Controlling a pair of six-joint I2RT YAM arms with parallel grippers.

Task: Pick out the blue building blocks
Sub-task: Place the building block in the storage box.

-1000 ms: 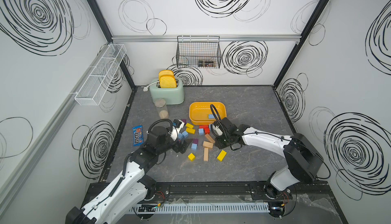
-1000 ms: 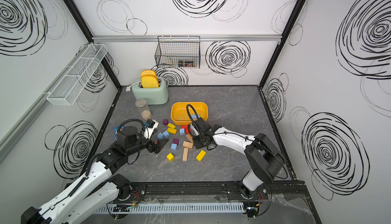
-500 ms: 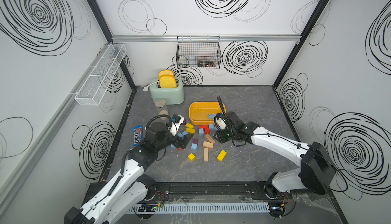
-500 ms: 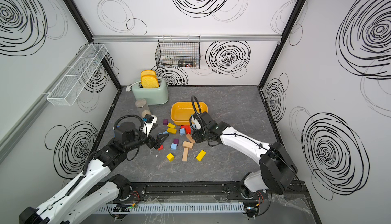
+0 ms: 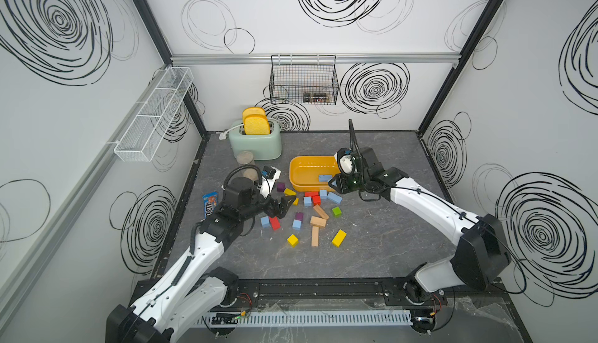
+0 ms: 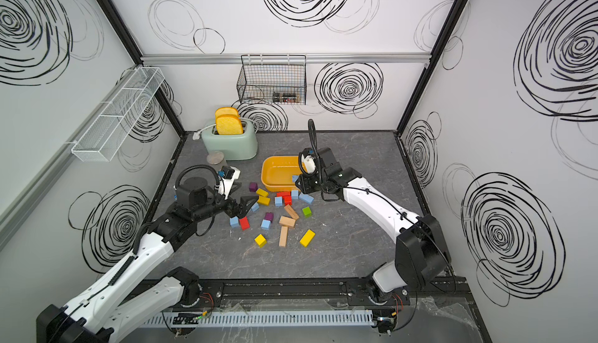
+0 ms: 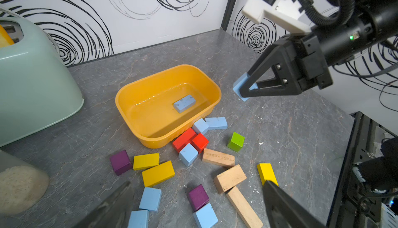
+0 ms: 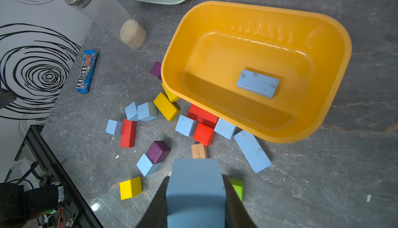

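1. Right claw (image 7: 244, 89) is clamped on a blue cube (image 8: 196, 186), up off the table (image 5: 372, 228), just beside the yellow tub (image 8: 336, 44) at its near corner.
2. One blue brick (image 8: 257, 83) lies flat on the tub's floor.
3. The right wrist view shows seven more blue blocks (image 8: 147, 111) loose on the table in front of the tub. A long one (image 8: 252, 151) and a cube (image 8: 225, 128) sit just beside the tub wall, the rest are spread out toward the left arm.
4. They're jumbled in with red (image 8: 128, 133), yellow (image 8: 165, 106), purple (image 8: 158, 151), plain wood (image 5: 318, 221) and one green block (image 5: 336, 211).
5. Left claw (image 5: 280, 207) has its jaws spread wide and hovers low over the left end of the pile, gripping nothing.
6. Further out: a mint toaster (image 5: 255, 144) in the back corner and a candy packet (image 5: 210, 203) by the left wall.
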